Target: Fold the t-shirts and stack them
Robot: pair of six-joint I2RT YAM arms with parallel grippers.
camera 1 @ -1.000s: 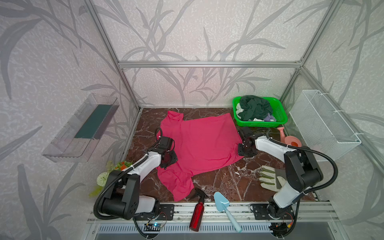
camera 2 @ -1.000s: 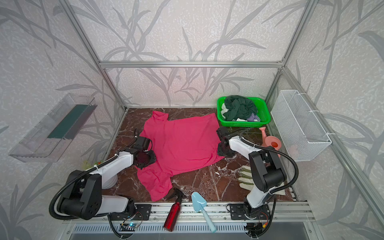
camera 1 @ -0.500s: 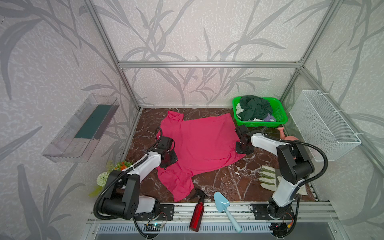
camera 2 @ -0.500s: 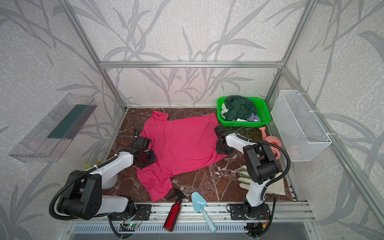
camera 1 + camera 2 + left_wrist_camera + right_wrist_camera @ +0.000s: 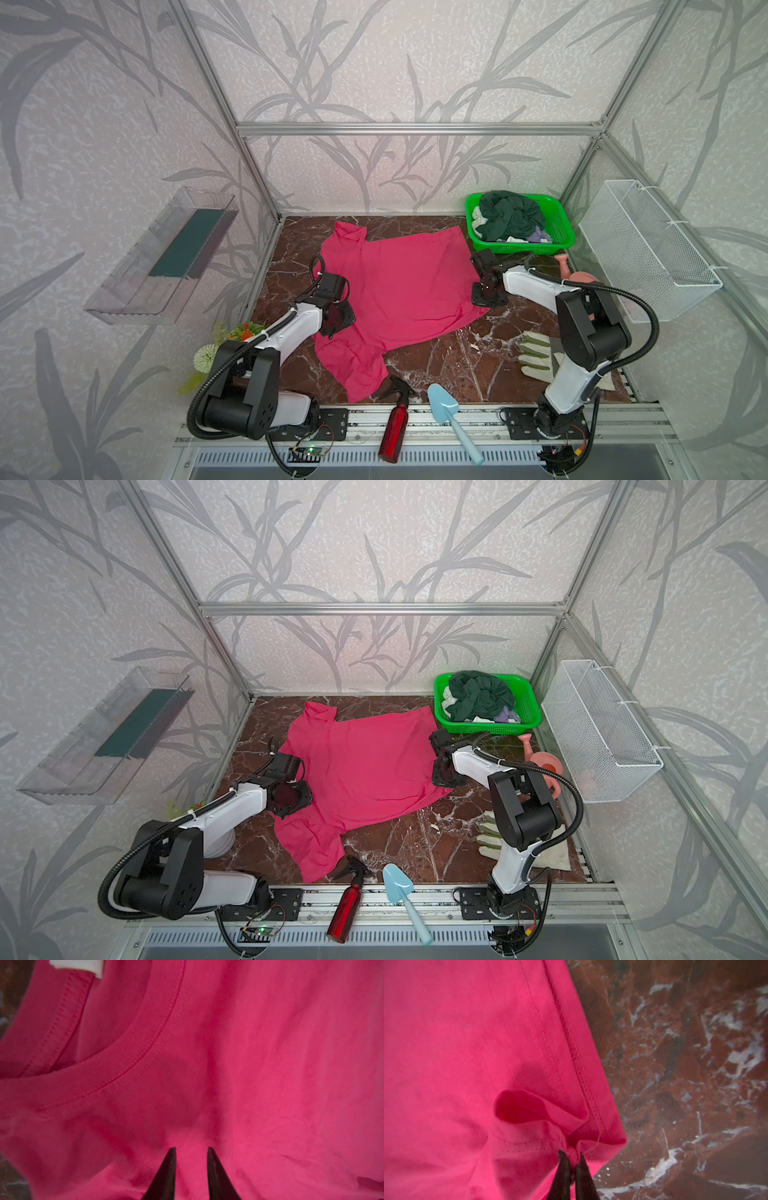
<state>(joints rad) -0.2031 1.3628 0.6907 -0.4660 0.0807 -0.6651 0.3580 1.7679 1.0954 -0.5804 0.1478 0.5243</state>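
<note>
A bright pink-red t-shirt (image 5: 399,291) (image 5: 361,766) lies spread on the marble table in both top views. My left gripper (image 5: 337,316) (image 5: 191,1149) sits low at the shirt's left edge, just below the ribbed collar (image 5: 133,1053). Its jaws are narrowly apart over the pink cloth, with nothing pinched between them. At the shirt's right hem corner my right gripper (image 5: 486,295) (image 5: 571,1154) is shut on a bunched fold of the hem (image 5: 583,1084). A dark green t-shirt (image 5: 511,212) and whitish and lavender ones (image 5: 538,237) lie heaped in the green basket (image 5: 519,249).
Along the front edge lie a red spray bottle (image 5: 395,428) and a blue trowel (image 5: 446,409). A pale work glove (image 5: 536,353) lies by the right arm's base and a pink watering can (image 5: 577,274) behind it. A wire basket (image 5: 648,249) hangs on the right wall, a clear shelf (image 5: 162,257) on the left.
My right gripper slid left onto the shirt's right hem corner and closed on the cloth. The left arm and the shirt's body have not moved.
</note>
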